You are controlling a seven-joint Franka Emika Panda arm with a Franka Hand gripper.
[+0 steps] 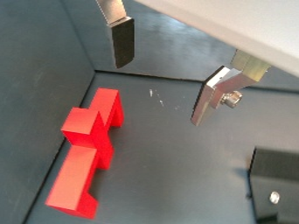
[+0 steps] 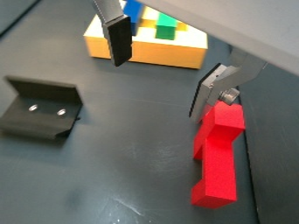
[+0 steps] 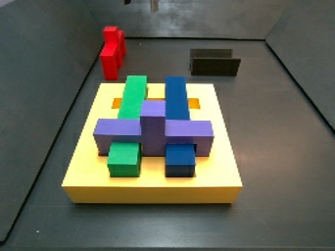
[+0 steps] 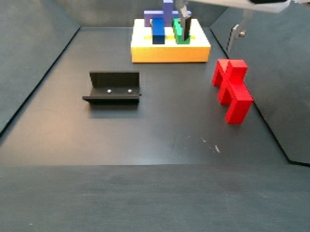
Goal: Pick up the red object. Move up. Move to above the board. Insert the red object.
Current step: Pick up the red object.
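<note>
The red object (image 1: pixel 89 150) stands upright on the dark floor; it also shows in a wrist view (image 2: pixel 219 153) and in both side views (image 3: pixel 113 51) (image 4: pixel 233 88). The yellow board (image 3: pixel 155 182) carries green, blue and purple blocks, and shows in a wrist view (image 2: pixel 166 52) and a side view (image 4: pixel 169 52). My gripper (image 1: pixel 163 83) (image 2: pixel 163 74) is open and empty. It hangs above the floor between the dark fixture and the red object (image 4: pixel 209 23). The red object lies just outside one finger (image 2: pixel 211 87), not between the two.
The dark L-shaped fixture (image 4: pixel 112 88) stands on the floor apart from the red object; it also shows in both wrist views (image 2: pixel 41 109) (image 1: pixel 274 184) and a side view (image 3: pixel 215 64). Grey walls enclose the floor on all sides.
</note>
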